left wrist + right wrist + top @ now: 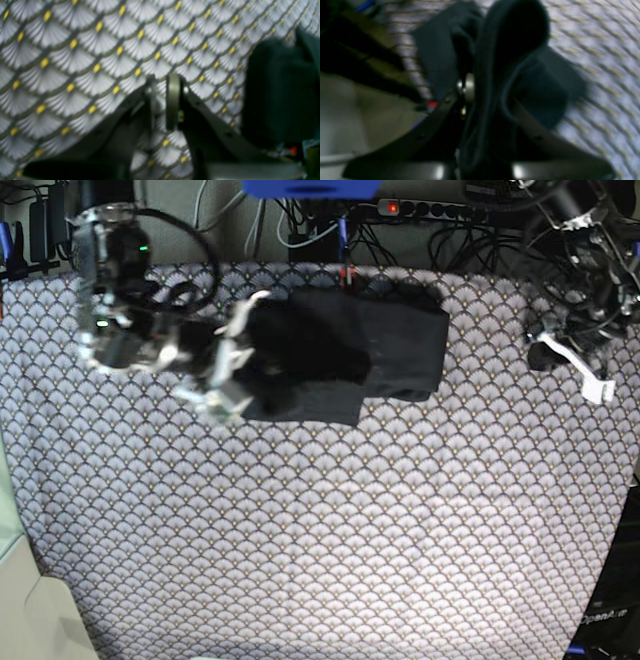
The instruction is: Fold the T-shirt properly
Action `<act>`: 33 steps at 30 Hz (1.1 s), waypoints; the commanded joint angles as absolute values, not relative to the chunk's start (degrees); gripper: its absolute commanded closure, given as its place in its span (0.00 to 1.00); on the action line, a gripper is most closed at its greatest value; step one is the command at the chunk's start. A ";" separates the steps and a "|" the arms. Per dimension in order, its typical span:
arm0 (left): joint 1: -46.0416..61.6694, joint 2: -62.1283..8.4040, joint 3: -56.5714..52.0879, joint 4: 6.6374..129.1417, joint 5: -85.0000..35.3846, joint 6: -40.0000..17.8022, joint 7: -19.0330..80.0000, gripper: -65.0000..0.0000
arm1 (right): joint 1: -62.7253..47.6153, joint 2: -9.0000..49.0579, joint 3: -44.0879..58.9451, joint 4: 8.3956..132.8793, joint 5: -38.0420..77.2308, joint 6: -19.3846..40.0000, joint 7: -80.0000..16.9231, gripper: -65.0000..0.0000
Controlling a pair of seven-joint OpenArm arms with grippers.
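The tablecloth (320,520) covers the worktop; the T-shirt (390,345) lies bunched at its far middle. It looks light, soft and floppy, best taken by a hem or edge. The right wrist view shows the right hand (485,100) clamped on cloth. The left hand (162,100), nearly closed, is empty.

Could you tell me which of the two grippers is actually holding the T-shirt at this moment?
The right gripper: black T-shirt cloth is bunched between its jaws. The left gripper has nothing between its nearly closed jaws, only the patterned tablecloth beneath.
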State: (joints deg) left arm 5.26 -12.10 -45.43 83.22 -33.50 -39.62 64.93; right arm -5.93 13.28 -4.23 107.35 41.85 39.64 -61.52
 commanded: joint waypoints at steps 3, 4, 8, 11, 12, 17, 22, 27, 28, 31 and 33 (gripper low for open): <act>4.70 -12.97 -45.49 84.18 -34.77 -40.00 63.69 0.89 | -5.41 15.60 1.10 108.35 42.77 40.00 -60.53 1.00; 4.70 -12.97 -45.49 84.18 -34.24 -40.00 63.69 0.89 | -5.67 16.13 2.33 108.35 42.77 40.00 -60.53 1.00; 4.09 -12.44 -45.58 84.18 -30.90 -40.00 63.69 0.89 | -6.55 17.80 5.41 108.35 42.77 40.00 -60.44 1.00; 3.38 -12.26 -45.32 84.18 -30.90 -40.00 63.69 0.89 | -7.60 18.07 5.76 108.35 42.77 40.00 -60.35 1.00; 3.30 -12.26 -45.32 84.18 -30.73 -40.00 63.69 0.89 | -7.87 18.07 5.76 108.35 42.77 40.00 -60.00 1.00; 3.21 -12.44 -45.49 84.18 -30.55 -40.00 63.69 0.89 | -11.91 19.30 6.20 108.18 42.77 40.00 -54.29 1.00; 3.21 -12.79 -45.58 84.18 -30.46 -40.00 63.69 0.89 | -15.78 21.14 9.98 107.91 42.68 40.00 -49.89 1.00; 3.21 -12.79 -45.58 84.18 -30.46 -40.00 62.55 0.89 | -16.75 23.34 14.02 107.82 42.68 40.00 -48.40 1.00; 3.21 -12.62 -45.58 84.18 -30.46 -40.00 62.02 0.89 | -16.75 23.43 14.81 107.82 42.68 40.00 -48.40 1.00; 3.30 -12.53 -45.58 84.18 -30.37 -40.00 61.41 0.89 | -16.92 23.60 18.24 107.82 42.59 40.00 -48.57 1.00; 3.47 -12.53 -45.58 84.18 -30.37 -40.00 61.41 0.89 | -17.36 23.69 19.91 107.38 42.51 40.00 -48.75 1.00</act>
State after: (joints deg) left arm 3.97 -11.62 -45.32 83.24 -29.56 -39.68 62.54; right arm -17.39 22.74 19.40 106.78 41.52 39.64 -50.06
